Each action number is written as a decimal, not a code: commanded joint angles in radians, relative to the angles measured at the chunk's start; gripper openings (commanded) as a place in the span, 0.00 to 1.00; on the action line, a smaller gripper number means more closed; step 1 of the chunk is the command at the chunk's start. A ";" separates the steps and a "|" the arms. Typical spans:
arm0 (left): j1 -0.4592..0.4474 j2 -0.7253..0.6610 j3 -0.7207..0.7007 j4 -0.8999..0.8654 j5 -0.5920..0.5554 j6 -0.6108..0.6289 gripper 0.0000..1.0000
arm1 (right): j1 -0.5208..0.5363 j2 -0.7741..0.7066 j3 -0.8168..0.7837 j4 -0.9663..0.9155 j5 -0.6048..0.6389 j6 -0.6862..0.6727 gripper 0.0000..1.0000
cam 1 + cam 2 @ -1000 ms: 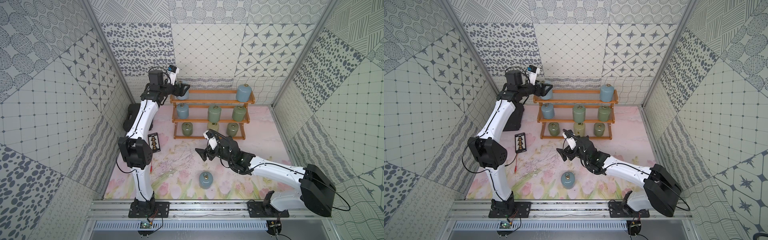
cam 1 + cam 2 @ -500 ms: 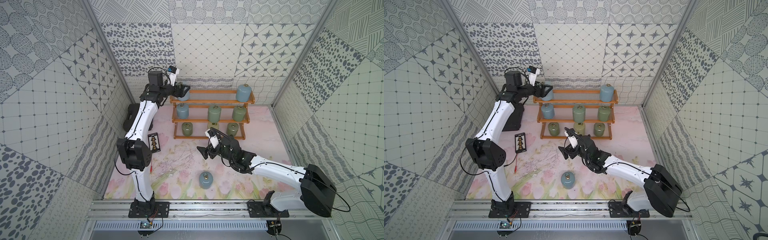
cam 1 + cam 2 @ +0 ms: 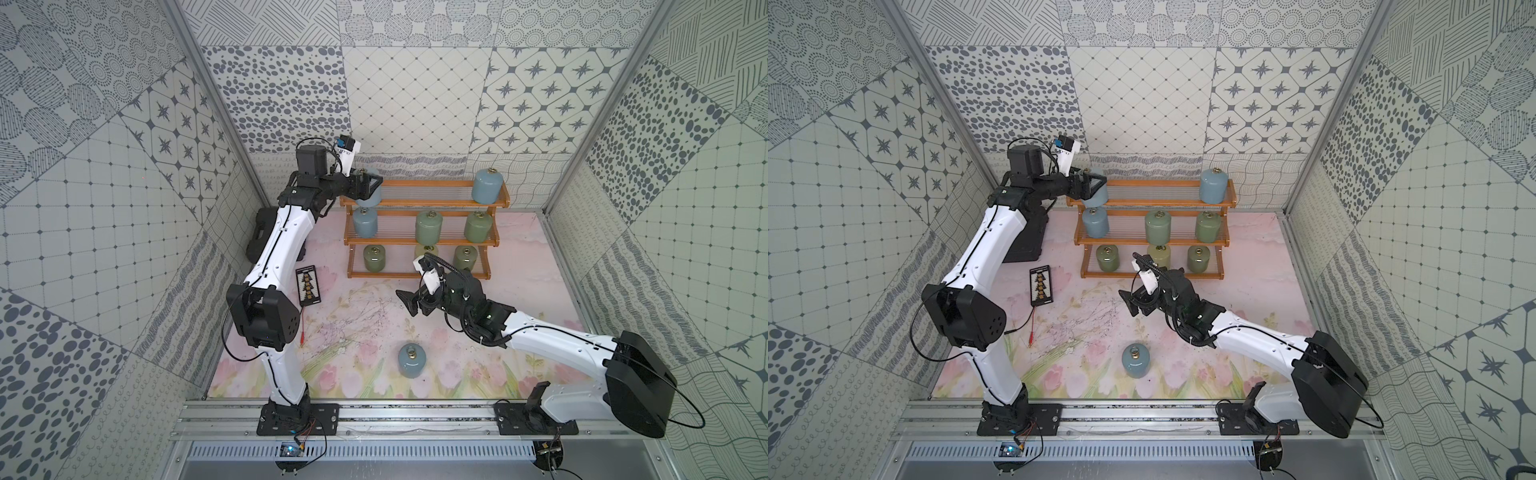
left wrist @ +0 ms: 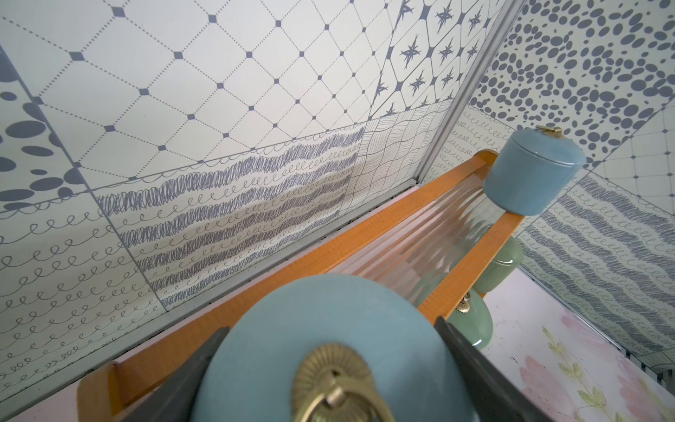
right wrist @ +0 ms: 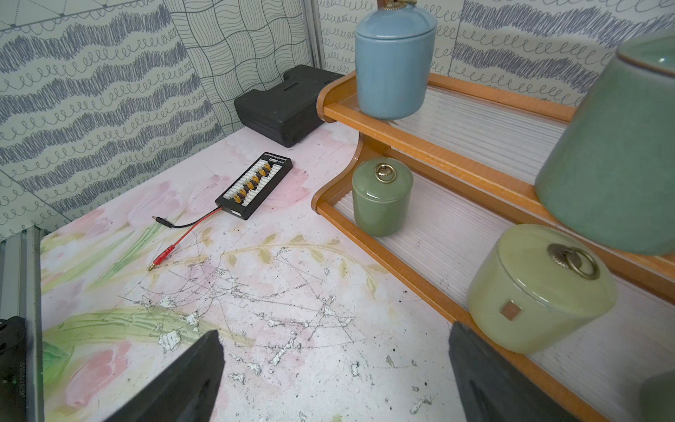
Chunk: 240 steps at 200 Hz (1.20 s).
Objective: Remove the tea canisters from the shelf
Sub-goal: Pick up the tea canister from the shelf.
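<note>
Your right gripper (image 3: 409, 303) has edged slightly nearer the shelf (image 3: 424, 202) since a second ago. Your left gripper (image 3: 371, 189) stays at the left end of the top tier.

In both top views, that left gripper is clamped from the side on a light blue canister (image 3: 368, 200). You cannot tell whether it has left the slats. A second blue canister (image 3: 487, 187) stands at the tier's right end. Three canisters stand on the middle tier and three on the bottom. A loose blue canister (image 3: 410, 362) stands upright on the floral mat (image 3: 365, 316), well apart from the shelf. Your right gripper hangs over the mat before the bottom tier, jaws wide apart.

In the left wrist view, dark fingers (image 4: 190, 372) flank the blue lid and touch its sides.

In the right wrist view, your fingers (image 5: 182, 380) stand apart with only mat between them. The cream canister (image 5: 537, 288) sits on the bottom tier just beside one. A green canister (image 5: 381, 197) stands farther along, with a connector board (image 5: 255, 186) and a black case (image 5: 288, 102) beyond.
</note>
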 commanded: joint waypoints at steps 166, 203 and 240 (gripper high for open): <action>-0.042 0.004 -0.077 0.026 -0.024 0.049 0.69 | -0.013 -0.037 -0.035 0.045 0.004 0.004 1.00; -0.044 0.006 -0.081 0.020 -0.025 0.054 0.75 | -0.014 -0.036 -0.038 0.047 0.003 0.007 1.00; -0.044 0.011 -0.081 0.018 -0.025 0.054 0.77 | -0.015 -0.036 -0.039 0.050 0.002 0.010 1.00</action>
